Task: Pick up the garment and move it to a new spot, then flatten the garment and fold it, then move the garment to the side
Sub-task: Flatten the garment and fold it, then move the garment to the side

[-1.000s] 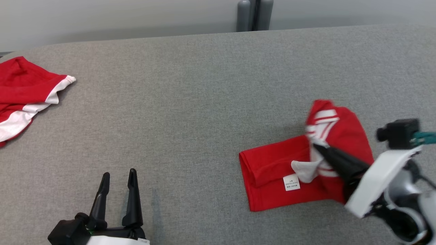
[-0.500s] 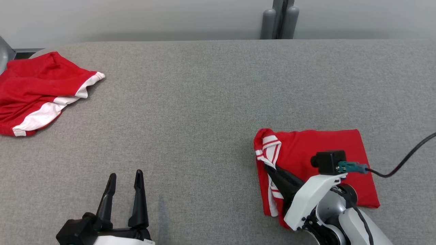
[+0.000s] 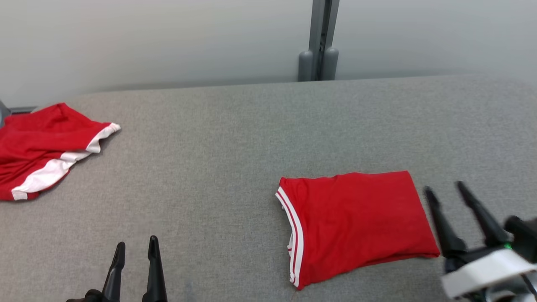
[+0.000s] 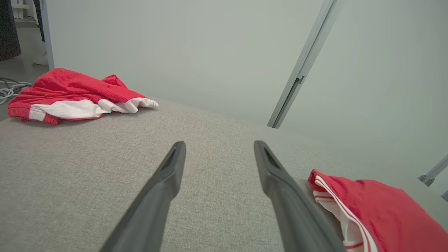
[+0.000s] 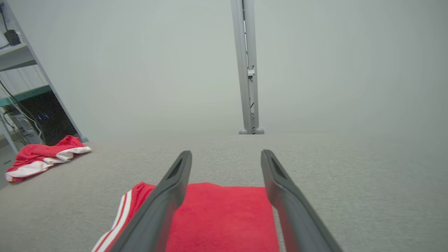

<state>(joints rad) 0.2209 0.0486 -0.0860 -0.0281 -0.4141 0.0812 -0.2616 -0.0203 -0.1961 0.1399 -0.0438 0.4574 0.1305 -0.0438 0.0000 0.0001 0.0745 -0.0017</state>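
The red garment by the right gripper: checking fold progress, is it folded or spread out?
Folded: the red garment lies as a compact flat rectangle, with striped edge layers stacked along its left side.

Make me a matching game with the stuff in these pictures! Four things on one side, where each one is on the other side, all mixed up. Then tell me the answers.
Things:
1. folded garment
2. crumpled garment
3. grey post
4. table

Places:
A. stands upright behind the far edge
B. bunched up at the far left
C. lies under both red clothes
D. lies flat at the right, white stripes on its left edge

Pairs: 1-D, 2-B, 3-A, 4-C
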